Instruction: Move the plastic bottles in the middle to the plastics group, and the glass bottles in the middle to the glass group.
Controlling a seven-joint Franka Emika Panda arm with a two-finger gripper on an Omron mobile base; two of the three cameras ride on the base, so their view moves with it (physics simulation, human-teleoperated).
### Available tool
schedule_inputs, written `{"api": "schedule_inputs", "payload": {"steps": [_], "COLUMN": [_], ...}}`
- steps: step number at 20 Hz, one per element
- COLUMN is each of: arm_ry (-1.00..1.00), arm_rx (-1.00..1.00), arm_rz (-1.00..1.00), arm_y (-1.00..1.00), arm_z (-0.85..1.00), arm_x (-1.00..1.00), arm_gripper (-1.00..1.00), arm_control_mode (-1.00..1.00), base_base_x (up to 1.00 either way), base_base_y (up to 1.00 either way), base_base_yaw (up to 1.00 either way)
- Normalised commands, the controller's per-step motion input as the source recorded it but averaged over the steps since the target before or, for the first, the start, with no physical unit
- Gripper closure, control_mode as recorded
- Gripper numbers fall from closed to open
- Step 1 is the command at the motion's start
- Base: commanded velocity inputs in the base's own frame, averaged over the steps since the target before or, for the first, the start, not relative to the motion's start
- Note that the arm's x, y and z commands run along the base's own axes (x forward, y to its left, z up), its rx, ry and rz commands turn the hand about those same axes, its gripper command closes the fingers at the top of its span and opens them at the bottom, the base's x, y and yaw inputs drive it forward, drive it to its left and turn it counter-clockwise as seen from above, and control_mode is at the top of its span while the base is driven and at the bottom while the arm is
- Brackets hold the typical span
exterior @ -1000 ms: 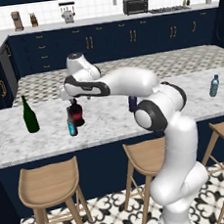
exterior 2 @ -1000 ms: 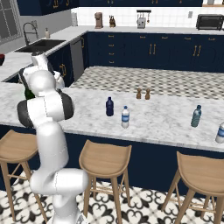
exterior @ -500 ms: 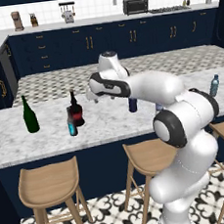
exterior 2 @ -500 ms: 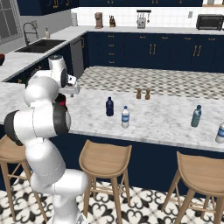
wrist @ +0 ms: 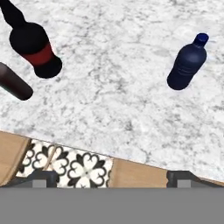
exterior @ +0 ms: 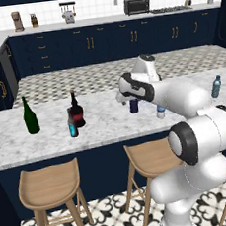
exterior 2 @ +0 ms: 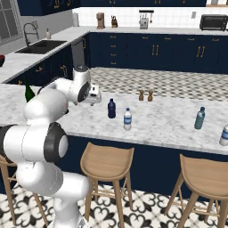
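moved: arm swung right since a second ago, off the red-label bottle [exterior: 76, 111] toward the navy bottle [exterior: 134, 104]
hand [exterior 2: 95, 95]: open, empty, just left of the navy bottle
cyan-bottomed bottle [exterior: 73, 127]: standing beside the glass group
next: probably grabbing the navy one off the bench [exterior: 101, 123]

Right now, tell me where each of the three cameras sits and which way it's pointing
Left base view: behind the arm's left, facing the marble counter; white arm rises lower right.
Right base view: behind its right, same counter; arm at left, gripper open.
Hand view: looks down on the counter edge, finger tips at the bottom.
Shared: all three show the navy bottle; the left base and hand views share the red-labelled bottle.
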Motion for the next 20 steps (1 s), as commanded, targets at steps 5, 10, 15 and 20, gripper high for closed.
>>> {"api": "schedule_inputs", "payload": {"steps": [5, 10, 15, 20], "arm_ry": [0.00, 0.00, 0.00, 0.00], "arm_rx": [0.00, 0.00, 0.00, 0.00], "arm_rz": [0.00, 0.00, 0.00, -0.06], "arm_y": [-0.98, -0.93, -0.73, -0.48], "arm_z": [0.00, 0.00, 0.00, 0.00], "arm_x": [0.00, 0.00, 0.01, 0.17], "arm_gripper": [-1.00, -1.00, -1.00, -1.00], "arm_control_mode": [-1.00, -1.00, -1.00, -1.00], "base_base_x": [0.00, 0.00, 0.00, 0.00], "base_base_y": [0.00, 0.00, 0.00, 0.00], "base_base_yaw": [0.00, 0.00, 0.00, 0.00]}}
